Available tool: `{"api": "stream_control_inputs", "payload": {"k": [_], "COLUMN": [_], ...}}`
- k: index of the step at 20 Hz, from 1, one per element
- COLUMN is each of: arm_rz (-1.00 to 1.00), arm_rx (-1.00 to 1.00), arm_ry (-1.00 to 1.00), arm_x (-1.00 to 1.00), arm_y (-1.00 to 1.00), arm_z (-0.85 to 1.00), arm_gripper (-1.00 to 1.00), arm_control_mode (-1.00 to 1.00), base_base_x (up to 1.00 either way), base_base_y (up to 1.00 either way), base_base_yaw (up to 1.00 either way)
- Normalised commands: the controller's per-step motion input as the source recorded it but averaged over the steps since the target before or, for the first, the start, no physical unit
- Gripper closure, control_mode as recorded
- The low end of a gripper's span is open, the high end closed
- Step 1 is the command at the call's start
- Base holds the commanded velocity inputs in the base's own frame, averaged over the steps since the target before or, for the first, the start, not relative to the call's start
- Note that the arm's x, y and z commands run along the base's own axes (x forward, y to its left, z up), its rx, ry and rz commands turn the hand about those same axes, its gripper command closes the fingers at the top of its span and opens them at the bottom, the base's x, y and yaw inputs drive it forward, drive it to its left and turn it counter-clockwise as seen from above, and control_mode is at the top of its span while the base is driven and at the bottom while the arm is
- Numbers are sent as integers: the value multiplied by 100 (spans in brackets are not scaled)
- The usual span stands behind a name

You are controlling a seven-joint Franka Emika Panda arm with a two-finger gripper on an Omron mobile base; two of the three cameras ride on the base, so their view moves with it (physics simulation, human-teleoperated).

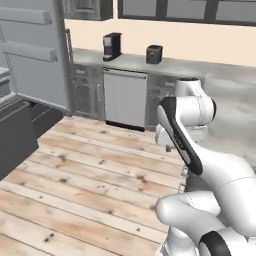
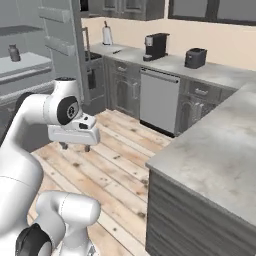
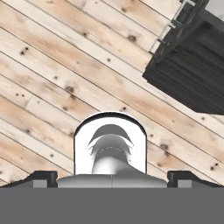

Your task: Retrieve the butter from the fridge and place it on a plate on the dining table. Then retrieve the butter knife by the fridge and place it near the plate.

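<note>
The fingers (image 2: 73, 146) stand wide apart, empty, over bare floor (image 3: 65, 65); the open fridge (image 1: 30, 55) lies well beyond them. Butter is likely light, soft, slippery: pinch its long sides gently.

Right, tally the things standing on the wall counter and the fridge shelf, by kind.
Coffee machine: 1
Toaster: 1
Paper towel roll: 1
Jar on the fridge shelf: 1
Total: 4
</note>
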Motion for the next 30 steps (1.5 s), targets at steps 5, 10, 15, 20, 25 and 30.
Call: {"api": "stream_control_inputs", "payload": {"k": [5,10,15,20,25,30], "arm_rz": [0,0,0,0,0,0], "arm_rx": [0,0,0,0,0,0], "arm_ry": [0,0,0,0,0,0], "arm_x": [0,0,0,0,0,0], "arm_y": [0,0,0,0,0,0], "arm_z": [0,0,0,0,0,0], "arm_gripper": [-100,-100,-100,-100,-100,-100], "arm_control_mode": [100,100,100,100,100,100], "base_base_x": [100,98,100,100,100,99], "base_base_y": [100,100,100,98,9,-20], "base_base_yaw": [-53,-51,-50,-47,-13,3]}}
